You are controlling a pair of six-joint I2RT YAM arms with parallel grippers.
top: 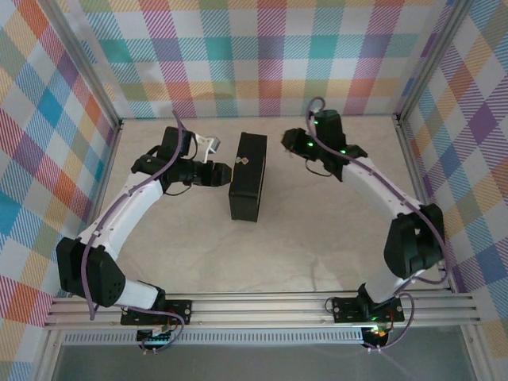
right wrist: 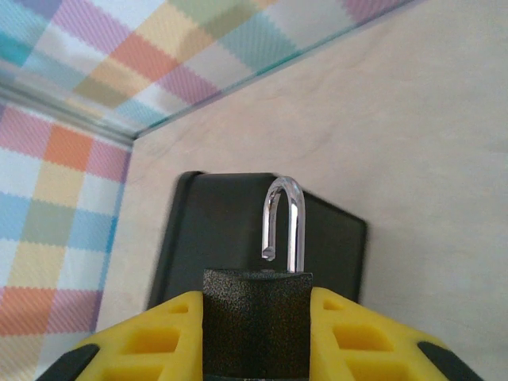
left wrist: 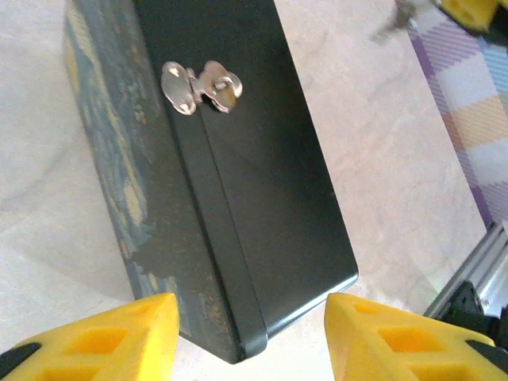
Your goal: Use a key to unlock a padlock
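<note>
1. The right gripper pinches the padlock by its black body, shackle pointing up (its short leg seems to stand free of the body, though the gap is slight).
2. The left gripper has its yellow fingers spread, with a corner of the black box between them.
3. A metal latch is fixed on the box's dark upper face.

A black rectangular metal box sits at the centre of the top view on a pale beige surface. Pastel plaid cloth walls enclose it. A ribbed aluminium rail crosses the lower frame.
</note>
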